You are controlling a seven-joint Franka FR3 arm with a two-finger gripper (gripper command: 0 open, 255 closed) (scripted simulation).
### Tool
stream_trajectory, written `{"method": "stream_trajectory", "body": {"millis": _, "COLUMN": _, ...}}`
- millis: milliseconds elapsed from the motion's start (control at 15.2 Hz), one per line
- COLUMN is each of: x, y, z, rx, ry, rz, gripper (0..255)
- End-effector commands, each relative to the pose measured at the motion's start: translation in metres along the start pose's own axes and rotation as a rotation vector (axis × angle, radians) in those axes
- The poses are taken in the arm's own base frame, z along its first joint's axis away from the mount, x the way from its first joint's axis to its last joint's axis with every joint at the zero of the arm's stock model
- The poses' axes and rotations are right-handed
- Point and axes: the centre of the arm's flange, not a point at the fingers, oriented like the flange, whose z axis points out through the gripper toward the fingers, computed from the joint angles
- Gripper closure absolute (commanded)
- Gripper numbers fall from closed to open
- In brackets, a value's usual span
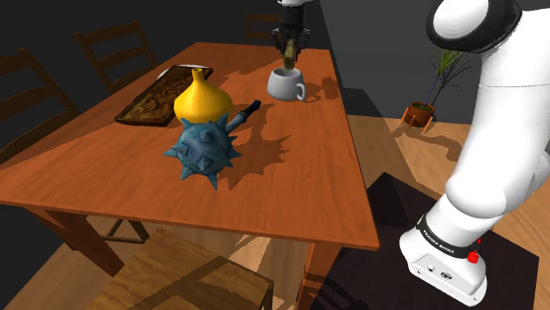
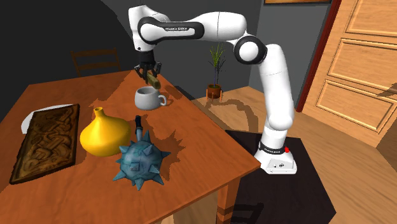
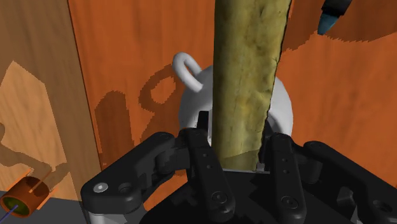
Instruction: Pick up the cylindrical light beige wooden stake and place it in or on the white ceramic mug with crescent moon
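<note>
**Stake gripped over the white mug**

Clamped on the mottled tan stake (image 3: 245,76) with both black fingers (image 3: 205,153), one pressed to each side, the rod running out well beyond the fingertips. Held close to level under the gripper (image 1: 289,53), above the far end of the reddish wooden table (image 1: 308,176). Straight below the fingertips and partly hidden behind the stake: the white mug (image 3: 191,105), standing upright on the table, its handle looping out to one side of the fingers. The whole stake above the height of the mug's rim; not inside the mug but over it.

Well apart from the fingers, nearer the table's middle: a yellow gourd-shaped vase (image 1: 201,99) and, just beside it, a blue spiked mace (image 1: 203,151), its dark handle pointing toward the mug. Beyond the vase, farther still from the fingers, a dark carved tray (image 2: 44,143) lying flat. Off the table, on the floor, a potted plant (image 2: 215,70).
</note>
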Motion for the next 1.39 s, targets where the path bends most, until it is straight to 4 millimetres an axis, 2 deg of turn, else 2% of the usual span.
{"method": "stream_trajectory", "body": {"millis": 0, "x": 0.027, "y": 0.0, "z": 0.0, "rx": 0.0, "ry": 0.001, "rz": 0.0, "gripper": 255}}
{"method": "stream_trajectory", "body": {"millis": 132, "x": 0.048, "y": 0.002, "z": 0.002, "rx": 0.0, "ry": 0.001, "rz": 0.0, "gripper": 255}}
{"method": "stream_trajectory", "body": {"millis": 924, "x": 0.043, "y": -0.001, "z": 0.065, "rx": 0.0, "ry": 0.001, "rz": 0.0, "gripper": 255}}
{"method": "stream_trajectory", "body": {"millis": 1320, "x": 0.043, "y": -0.001, "z": 0.065, "rx": 0.0, "ry": 0.001, "rz": 0.0, "gripper": 255}}
